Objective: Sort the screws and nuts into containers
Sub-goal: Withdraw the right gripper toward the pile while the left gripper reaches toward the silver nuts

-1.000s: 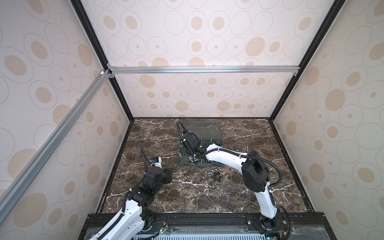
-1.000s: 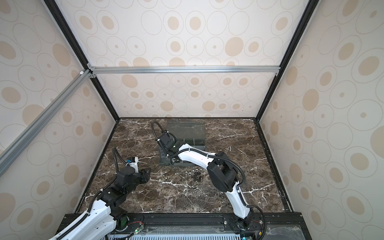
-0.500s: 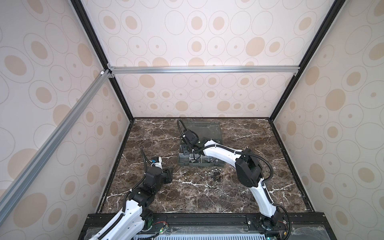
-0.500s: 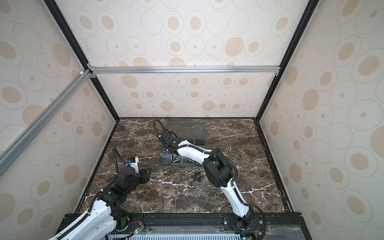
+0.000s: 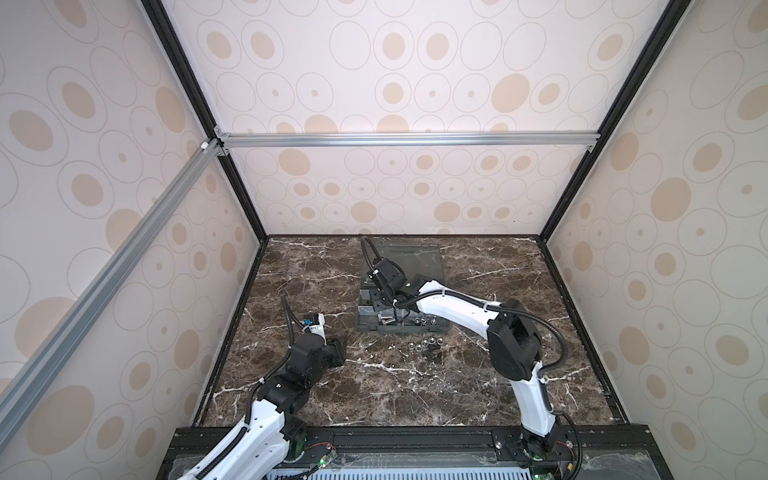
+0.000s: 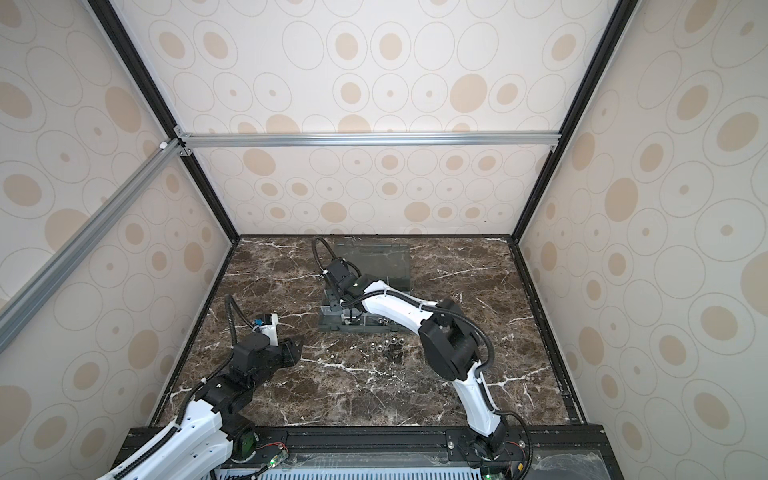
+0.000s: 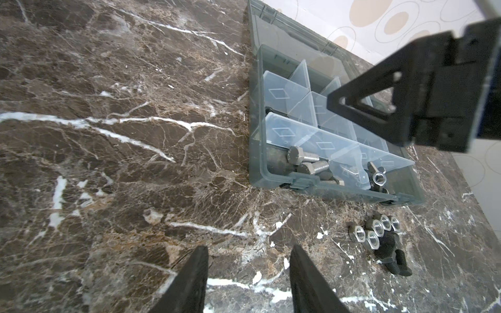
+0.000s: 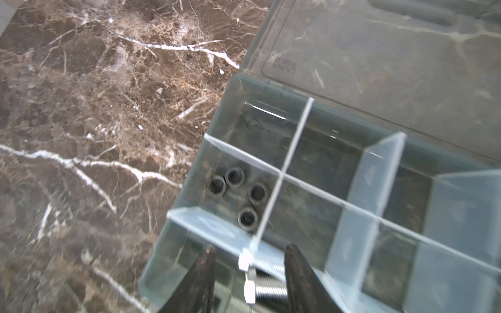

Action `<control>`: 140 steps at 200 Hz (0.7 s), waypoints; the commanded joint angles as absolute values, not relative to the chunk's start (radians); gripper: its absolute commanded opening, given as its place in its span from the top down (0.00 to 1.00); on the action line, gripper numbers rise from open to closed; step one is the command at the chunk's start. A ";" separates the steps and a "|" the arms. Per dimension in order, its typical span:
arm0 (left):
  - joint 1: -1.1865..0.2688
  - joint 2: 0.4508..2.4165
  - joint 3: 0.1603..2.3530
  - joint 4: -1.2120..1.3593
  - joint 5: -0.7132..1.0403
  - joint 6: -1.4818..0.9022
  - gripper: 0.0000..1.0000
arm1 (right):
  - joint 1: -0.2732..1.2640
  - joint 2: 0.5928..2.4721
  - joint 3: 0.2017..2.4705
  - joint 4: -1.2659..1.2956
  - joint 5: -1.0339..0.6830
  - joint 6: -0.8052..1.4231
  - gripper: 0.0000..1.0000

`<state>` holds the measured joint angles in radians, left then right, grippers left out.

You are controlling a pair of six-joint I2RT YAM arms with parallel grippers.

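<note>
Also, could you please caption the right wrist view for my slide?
Open right gripper hovers over the dark grey translucent plastic organizer box; four dark metal ring nuts share one cell.

1. Organizer box [image 7: 256, 135]: dark grey, lid open flat, clear dividers.
2. Screws [image 7: 303, 158]: silvery, lying in corner cell.
3. Nuts [image 8: 257, 193]: four dark, next cell; loose silver nuts [image 7: 376, 226] clustered on marble near box.

You're looking into a lab robot cell, not a home: patterned wall panels [image 5: 415, 62] framed by black posts [image 5: 185, 70] and aluminium rails [image 5: 407, 139], a marble-look tabletop [image 5: 374, 395], and two white robot arms [image 5: 457, 309] on a black base rail [image 5: 415, 438].
</note>
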<state>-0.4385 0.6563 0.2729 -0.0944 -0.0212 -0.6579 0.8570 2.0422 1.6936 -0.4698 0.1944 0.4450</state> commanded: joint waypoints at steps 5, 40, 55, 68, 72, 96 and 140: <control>-0.433 0.665 0.288 -0.069 0.000 -0.646 0.51 | 0.857 1.893 1.547 -0.435 0.210 0.456 0.55; -0.433 0.672 0.297 -0.064 0.008 -0.641 0.52 | 0.861 1.751 1.363 -0.444 0.221 0.470 0.55; -0.435 0.672 0.287 -0.034 0.020 -0.643 0.52 | 0.863 1.686 1.288 -0.447 0.243 0.483 0.54; -0.436 0.681 0.281 -0.002 0.036 -0.651 0.52 | 0.863 1.630 1.221 -0.437 0.262 0.498 0.54; -0.436 0.687 0.283 0.005 0.045 -0.652 0.53 | 0.863 1.615 1.201 -0.434 0.266 0.502 0.54; -0.450 0.728 0.306 0.017 0.074 -0.647 0.54 | 0.863 1.528 1.090 -0.420 0.307 0.551 0.54; -0.563 0.818 0.324 0.074 0.025 -0.662 0.54 | 0.861 1.448 0.993 -0.436 0.354 0.589 0.53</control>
<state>-0.4976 0.7826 0.2775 0.0086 0.0517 -0.6579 0.8581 1.4826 1.0214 -0.4244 0.2985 0.5529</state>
